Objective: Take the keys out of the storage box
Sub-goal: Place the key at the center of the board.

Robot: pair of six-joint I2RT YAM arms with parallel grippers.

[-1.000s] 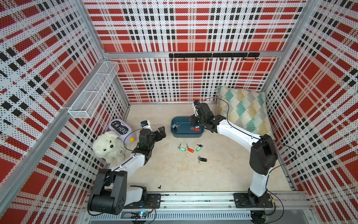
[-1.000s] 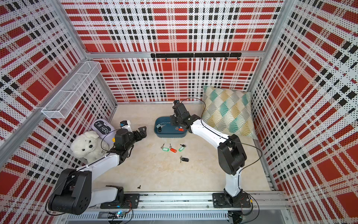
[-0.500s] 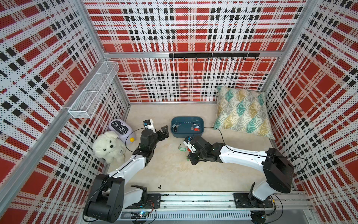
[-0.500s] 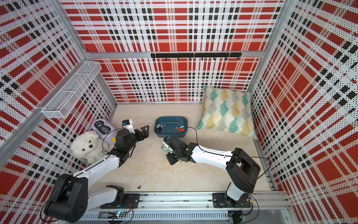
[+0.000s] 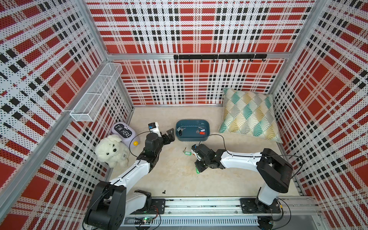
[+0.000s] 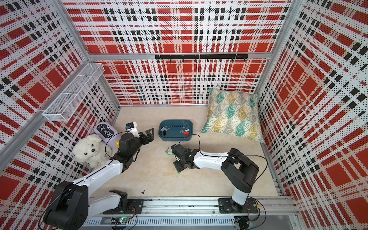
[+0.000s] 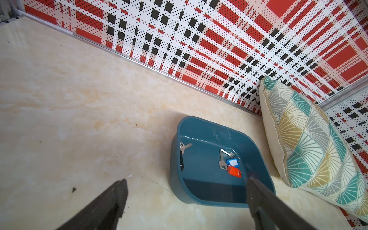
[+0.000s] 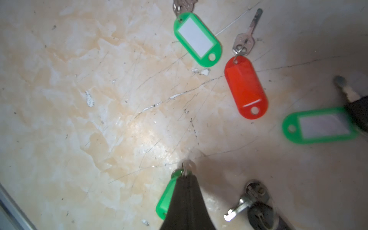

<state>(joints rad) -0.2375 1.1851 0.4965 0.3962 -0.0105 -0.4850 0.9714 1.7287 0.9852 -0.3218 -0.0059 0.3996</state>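
We are at the set-down step. The right pincer (image 8: 186,177) is low over the tabletop (image 5: 173,179), on the near side of the box (image 5: 192,120), clenched on a green key (image 8: 169,199) by its metal end. At least four keys (image 8: 246,87) lie out on the tabletop beside it. In our judgement the next move is to let go, lift clear without dragging the neighbours, then reach into the box. The left pincer (image 5: 169,135) hangs released, spread wide, just left of the box. The box holds three keys: a black key (image 7: 181,157) at its left end, and a blue key (image 7: 233,161) and a red key (image 7: 234,171) together toward the right.
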